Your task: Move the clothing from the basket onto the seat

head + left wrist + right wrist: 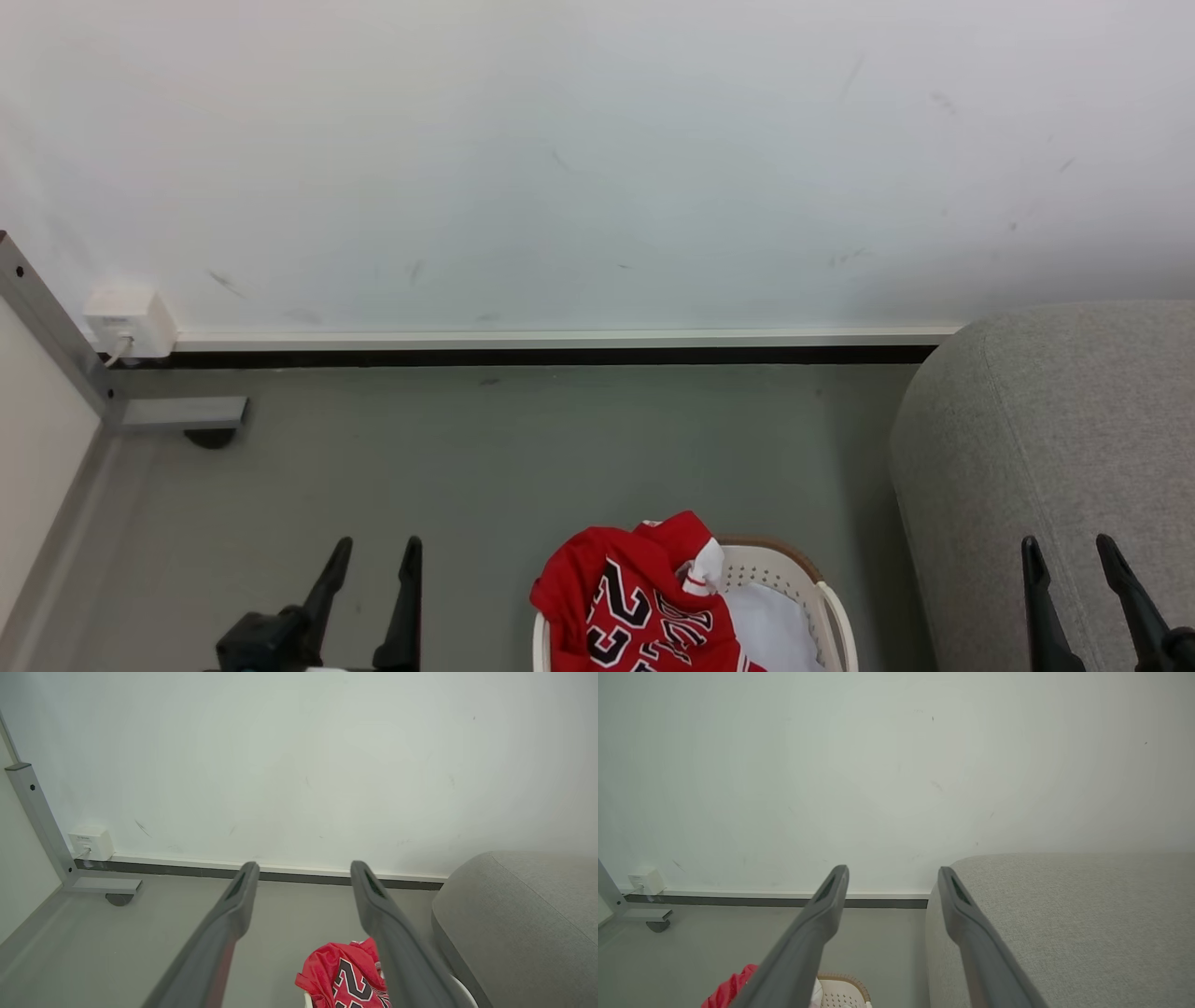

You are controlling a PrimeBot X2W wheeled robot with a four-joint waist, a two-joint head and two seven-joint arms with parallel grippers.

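**Both jaws spread and empty; clothing in the basket**

Nearest, at the lower left of the head view, the left jaws stand released and hold nothing, over the bare grey floor (523, 448). At the lower right the right jaws are equally spread and empty, in front of the seat (1055, 448). Between them the clothing (625, 597) lies heaped in the basket (833, 597), with the numbered red jersey spilling over the left rim. The basket sits on the floor just beside the seat's rounded arm. Farther back on the left are a grey metal frame foot (182, 412) and a white socket box (129, 322), low on the pale wall (597, 159).
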